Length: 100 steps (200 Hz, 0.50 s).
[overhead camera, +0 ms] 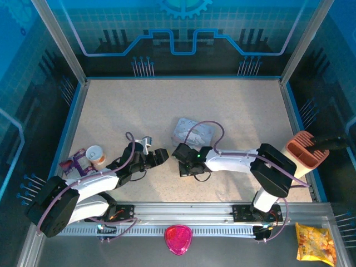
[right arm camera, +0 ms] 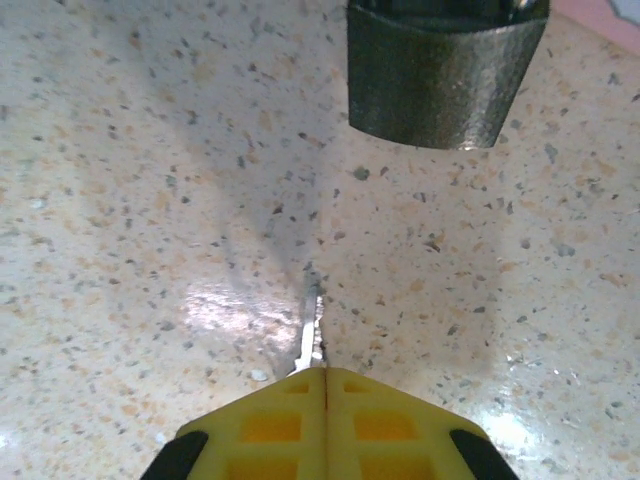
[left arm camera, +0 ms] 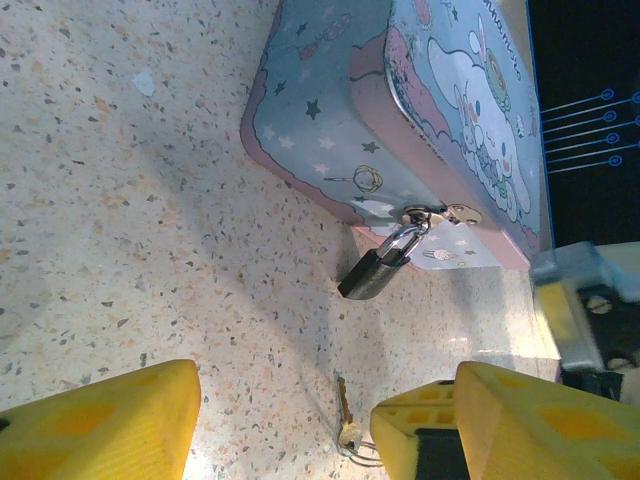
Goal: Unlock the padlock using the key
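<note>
The dark-grey padlock [left arm camera: 375, 272] hangs by its shackle from the hasp of the pale blue cartoon tin [left arm camera: 330, 110] and rests tilted on the table. It looms at the top of the right wrist view as the padlock [right arm camera: 440, 75]. My right gripper [right arm camera: 327, 375] is shut on the key [right arm camera: 312, 335]; the thin blade sticks out from the yellow fingertips, low over the table and pointing at the lock, a short way from it. In the left wrist view the key [left arm camera: 345, 410] lies just below the padlock. My left gripper [left arm camera: 325, 425] stands open around that spot, holding nothing.
The tin [overhead camera: 192, 131] sits mid-table, just beyond both grippers. A small cup [overhead camera: 95, 154] and a purple item [overhead camera: 78, 164] are at the left. A salmon holder [overhead camera: 306, 149] stands at the right edge. A pink object [overhead camera: 178, 239] and a snack bag [overhead camera: 315, 242] lie off the table in front.
</note>
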Each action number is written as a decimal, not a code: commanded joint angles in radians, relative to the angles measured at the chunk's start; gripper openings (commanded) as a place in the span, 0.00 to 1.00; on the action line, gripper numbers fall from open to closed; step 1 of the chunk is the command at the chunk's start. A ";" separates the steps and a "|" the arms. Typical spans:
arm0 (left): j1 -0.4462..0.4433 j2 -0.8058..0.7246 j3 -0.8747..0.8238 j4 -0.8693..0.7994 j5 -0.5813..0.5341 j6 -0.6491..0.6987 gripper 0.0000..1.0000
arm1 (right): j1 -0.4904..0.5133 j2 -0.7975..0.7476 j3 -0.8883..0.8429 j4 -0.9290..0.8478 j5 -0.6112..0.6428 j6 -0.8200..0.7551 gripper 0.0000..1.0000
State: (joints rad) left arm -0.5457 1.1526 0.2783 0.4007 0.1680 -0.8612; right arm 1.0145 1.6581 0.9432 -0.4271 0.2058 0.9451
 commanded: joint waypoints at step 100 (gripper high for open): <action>0.007 0.017 0.002 0.010 -0.009 0.016 0.69 | 0.038 0.027 -0.011 -0.046 -0.008 0.023 0.25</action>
State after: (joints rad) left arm -0.5457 1.1645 0.2783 0.4011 0.1684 -0.8608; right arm 1.0283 1.6562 0.9302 -0.4381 0.2012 0.9535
